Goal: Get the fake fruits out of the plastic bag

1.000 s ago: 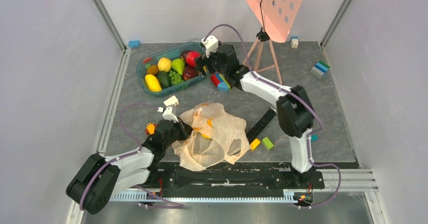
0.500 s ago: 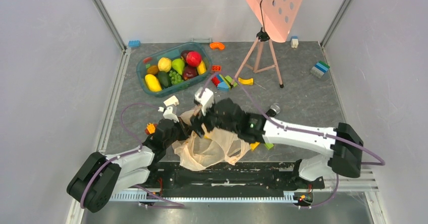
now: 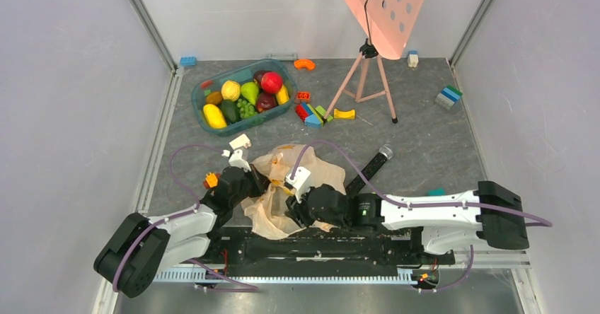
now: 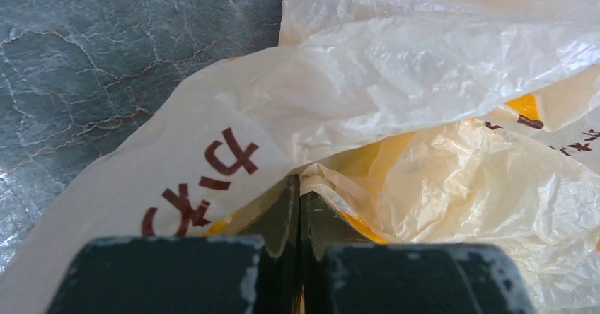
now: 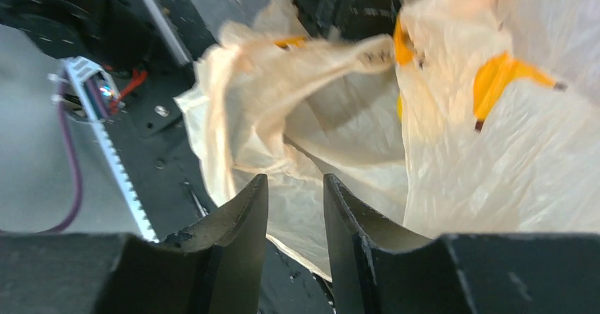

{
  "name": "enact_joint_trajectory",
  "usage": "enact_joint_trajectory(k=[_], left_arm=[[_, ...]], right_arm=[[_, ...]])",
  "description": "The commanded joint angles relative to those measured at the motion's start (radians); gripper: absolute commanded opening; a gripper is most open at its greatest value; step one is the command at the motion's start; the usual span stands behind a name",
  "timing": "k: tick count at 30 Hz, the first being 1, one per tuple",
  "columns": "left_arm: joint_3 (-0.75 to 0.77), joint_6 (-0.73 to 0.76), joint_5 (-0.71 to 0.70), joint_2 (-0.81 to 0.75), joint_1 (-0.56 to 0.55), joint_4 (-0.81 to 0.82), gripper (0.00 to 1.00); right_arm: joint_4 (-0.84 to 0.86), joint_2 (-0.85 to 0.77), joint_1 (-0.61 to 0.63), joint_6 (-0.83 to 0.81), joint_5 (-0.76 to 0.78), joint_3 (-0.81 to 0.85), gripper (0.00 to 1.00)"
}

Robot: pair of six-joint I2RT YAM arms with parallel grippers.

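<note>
Just past the black base rail [image 3: 339, 247], the right gripper [image 5: 296, 179] noses at the near edge of the plastic bag [image 3: 265, 208], jaws narrowly apart, film showing in the gap. The left gripper [image 4: 298, 183] is clamped on the bag's left fold. Farther back lie toy blocks [image 3: 311, 114]. The fake fruits [image 3: 244, 98] sit in the teal tub [image 3: 244, 124], well apart from both grippers.

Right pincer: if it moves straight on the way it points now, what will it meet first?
Most likely the bag: its crumpled fold lies just past the tips of the right pincer, with nothing between. Depth is hard to judge.
</note>
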Motion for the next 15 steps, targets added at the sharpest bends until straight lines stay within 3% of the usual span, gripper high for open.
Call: enact_joint_trajectory(k=[1,15], left_arm=[[0.002,0.036,0.039,-0.036,0.003,0.05,0.02],[-0.038,0.027,0.071,-0.098,0.003,0.122,0.02]], right_arm=[[0.047,0.053,0.007,0.074,0.092,-0.037,0.37],[0.0,0.258,0.021,0.044,0.406,0.017,0.37]])
